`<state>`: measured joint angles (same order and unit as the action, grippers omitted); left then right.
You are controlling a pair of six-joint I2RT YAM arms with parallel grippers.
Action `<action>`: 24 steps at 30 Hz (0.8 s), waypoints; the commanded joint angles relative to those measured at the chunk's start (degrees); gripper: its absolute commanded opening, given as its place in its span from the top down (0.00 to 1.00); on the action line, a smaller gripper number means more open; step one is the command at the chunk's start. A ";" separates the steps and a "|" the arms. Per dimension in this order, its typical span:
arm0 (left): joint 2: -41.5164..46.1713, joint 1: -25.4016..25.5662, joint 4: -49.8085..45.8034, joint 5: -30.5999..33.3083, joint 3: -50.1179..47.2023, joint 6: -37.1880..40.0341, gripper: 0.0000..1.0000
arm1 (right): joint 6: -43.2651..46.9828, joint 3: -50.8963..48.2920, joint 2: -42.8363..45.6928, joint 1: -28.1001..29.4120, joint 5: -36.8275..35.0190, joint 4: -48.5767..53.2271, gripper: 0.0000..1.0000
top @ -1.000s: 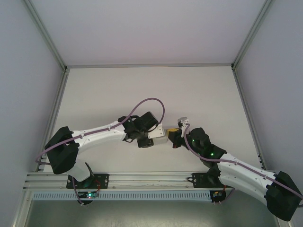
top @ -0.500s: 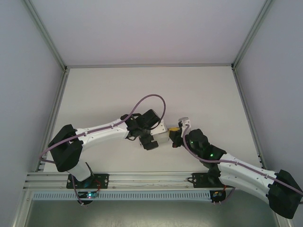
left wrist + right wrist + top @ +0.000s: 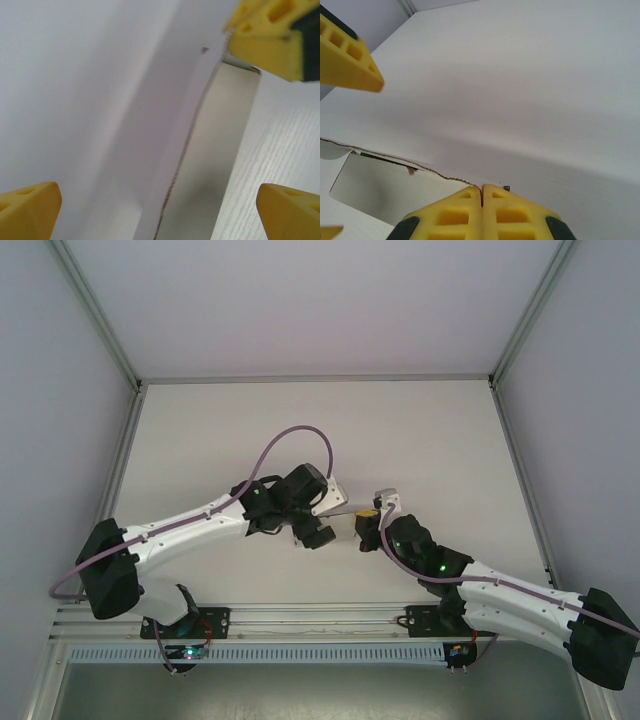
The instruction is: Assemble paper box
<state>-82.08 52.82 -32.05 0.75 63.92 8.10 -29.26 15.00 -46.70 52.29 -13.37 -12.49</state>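
- The box [image 3: 345, 526] is up off the worktop [image 3: 250, 430], between the two pincers, about mid-width and nearer the near rail [image 3: 320, 618] than the far edge.
- From above its long axis runs left to right; it's a pale strip between the arm tips.
- In the left wrist view, a broad white panel [image 3: 150, 100] fills the left side. Its ragged edge runs from the top right down toward the bottom middle, with a grey inner face to the right of it.
- The right pincer [image 3: 481, 200] has its fingers pressed flat together, nipping the card right at that ragged edge. The white panel [image 3: 530, 100] spreads away above them.
- The left pincer [image 3: 159, 212] is spread wide, a yellow tip at each bottom corner, with the card's edge passing between them. It has hold of nothing that I can see.
- One left fingertip [image 3: 347, 60] hangs just beside the panel in the right wrist view.
- The side walls [image 3: 60, 390] stand well apart from the box, with bare worktop behind it and to both sides.
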 commanded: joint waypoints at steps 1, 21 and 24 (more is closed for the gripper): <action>3.49 0.31 -3.82 6.83 -0.10 -10.67 0.00 | -1.52 -0.85 -2.08 0.88 -0.62 8.17 1.00; 18.54 -1.25 5.45 7.30 -16.70 -29.34 0.52 | -1.42 -0.04 -2.86 1.24 0.62 10.18 1.00; 17.84 -1.37 6.02 6.77 -16.48 -29.25 0.56 | -1.42 0.03 -2.80 1.28 0.68 10.39 1.00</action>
<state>-63.64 52.36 -28.93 7.94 46.63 -19.86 -29.85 16.14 -48.36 52.77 -14.31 -12.01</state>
